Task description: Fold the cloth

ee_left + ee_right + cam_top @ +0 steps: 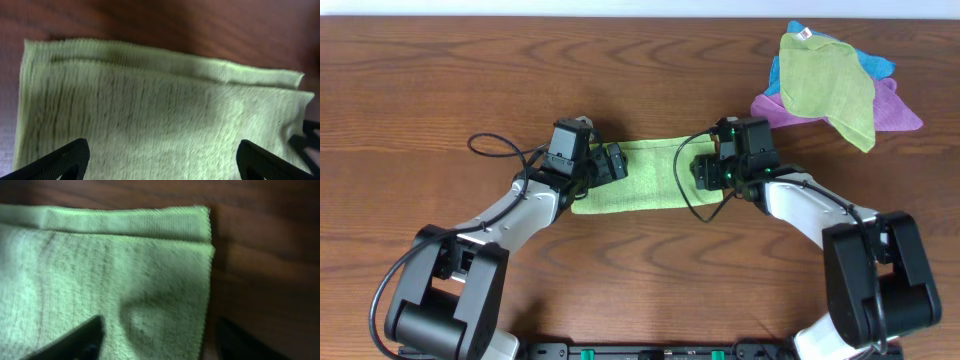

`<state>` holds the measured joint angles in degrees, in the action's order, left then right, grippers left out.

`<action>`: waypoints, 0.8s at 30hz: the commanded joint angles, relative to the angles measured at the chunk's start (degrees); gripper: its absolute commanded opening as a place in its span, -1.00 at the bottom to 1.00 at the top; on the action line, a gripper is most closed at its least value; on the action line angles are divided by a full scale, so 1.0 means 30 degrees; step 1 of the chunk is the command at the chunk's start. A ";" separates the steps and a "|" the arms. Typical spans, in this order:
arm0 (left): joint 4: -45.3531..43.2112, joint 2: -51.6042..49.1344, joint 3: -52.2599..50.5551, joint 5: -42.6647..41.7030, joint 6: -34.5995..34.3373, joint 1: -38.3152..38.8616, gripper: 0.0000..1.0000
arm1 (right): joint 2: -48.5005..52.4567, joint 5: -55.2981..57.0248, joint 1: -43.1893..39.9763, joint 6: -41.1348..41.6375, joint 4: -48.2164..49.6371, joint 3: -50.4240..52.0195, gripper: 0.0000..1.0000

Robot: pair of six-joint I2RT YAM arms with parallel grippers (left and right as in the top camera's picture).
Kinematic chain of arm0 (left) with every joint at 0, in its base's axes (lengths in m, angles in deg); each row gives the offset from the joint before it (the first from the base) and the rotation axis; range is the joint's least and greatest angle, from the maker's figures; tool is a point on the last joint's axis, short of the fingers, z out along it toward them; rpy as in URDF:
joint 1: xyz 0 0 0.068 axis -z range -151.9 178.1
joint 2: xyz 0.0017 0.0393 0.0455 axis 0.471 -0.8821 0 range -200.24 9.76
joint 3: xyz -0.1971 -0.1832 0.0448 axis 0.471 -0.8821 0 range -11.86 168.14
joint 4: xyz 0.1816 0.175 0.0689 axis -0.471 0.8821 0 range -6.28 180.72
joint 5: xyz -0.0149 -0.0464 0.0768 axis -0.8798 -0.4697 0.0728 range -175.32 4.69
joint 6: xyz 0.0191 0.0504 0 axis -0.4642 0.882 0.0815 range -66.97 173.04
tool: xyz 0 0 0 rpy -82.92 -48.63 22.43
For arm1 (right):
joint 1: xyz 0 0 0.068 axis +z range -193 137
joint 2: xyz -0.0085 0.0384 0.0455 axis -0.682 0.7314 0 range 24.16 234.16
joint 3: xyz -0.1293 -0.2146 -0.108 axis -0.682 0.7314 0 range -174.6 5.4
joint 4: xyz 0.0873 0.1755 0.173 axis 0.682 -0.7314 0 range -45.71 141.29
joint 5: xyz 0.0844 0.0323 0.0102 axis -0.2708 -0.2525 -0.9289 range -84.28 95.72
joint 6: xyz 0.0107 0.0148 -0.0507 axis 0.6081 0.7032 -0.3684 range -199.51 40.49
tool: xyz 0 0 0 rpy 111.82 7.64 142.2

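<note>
The lime-green cloth [640,180] lies folded in a long strip at the table's middle, two layers showing along its far edge. My left gripper [612,163] hovers over the strip's left end, jaws wide open, with cloth [160,95] filling the space between its fingertips [75,152]. Over the right end my right gripper [705,172] is open and straddles the cloth's short edge [207,280]: one finger [85,335] is above the cloth, the other above bare wood. Neither gripper holds anything.
A pile of other cloths sits at the back right: an olive-green one [825,85] on top of a blue one [875,65] and a purple one [900,112]. Dark wooden table [470,70] surrounds the strip. Cables loop near both wrists.
</note>
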<state>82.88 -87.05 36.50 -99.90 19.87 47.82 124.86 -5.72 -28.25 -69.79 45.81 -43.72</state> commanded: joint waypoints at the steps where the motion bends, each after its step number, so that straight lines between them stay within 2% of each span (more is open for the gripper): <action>1: -0.0328 -0.0138 0.0204 0.0474 0.0189 0.0044 0.90 | 0.0058 0.0437 -0.0189 -0.0350 -0.0911 -0.0474 0.71; 4: -0.0372 -0.0138 0.0211 0.0488 0.0189 0.0044 0.90 | 0.0058 0.0291 -0.0146 -0.0350 -0.1851 -0.0619 0.76; 7: -0.0335 -0.0138 0.0211 0.0481 0.0189 0.0044 0.91 | 0.0058 0.0291 -0.0138 -0.0342 -0.2273 -0.0619 0.61; 11: -0.0124 -0.0138 0.0211 0.0197 0.0189 0.0058 0.90 | 0.0058 0.0160 -0.0138 -0.0342 -0.2856 -0.0612 0.60; 13: 0.0510 -0.0138 0.0211 -0.0233 0.0189 0.0066 0.91 | 0.0058 0.0168 -0.0138 -0.0342 -0.3155 -0.0612 0.74; 14: 0.0903 -0.0138 0.0211 -0.0517 0.0189 0.0066 0.90 | 0.0058 0.0168 -0.0138 -0.0342 -0.3242 -0.0612 0.98; 20: 0.3038 -0.0138 0.0204 -0.0903 0.0270 0.0073 0.90 | 0.0058 0.0168 -0.0138 -0.0328 -0.3315 -0.0619 0.99; 22: 0.3104 -0.0138 0.0204 -0.0408 0.0342 0.0073 -0.24 | 0.0058 0.0168 -0.0138 -0.0335 -0.3315 -0.0612 0.98; 23: 0.3082 -0.0138 0.0204 -0.0160 0.0335 0.0073 -0.53 | 0.0058 0.0160 -0.0138 -0.0335 -0.3308 -0.0612 0.99; 24: 0.3082 -0.0138 0.0204 0.0015 0.0335 0.0073 -0.53 | 0.0058 0.0168 -0.0138 -0.0335 -0.3315 -0.0612 0.99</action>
<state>91.91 -87.05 36.52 -101.41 20.06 47.82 124.62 -5.20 -28.32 -70.99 36.52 -45.56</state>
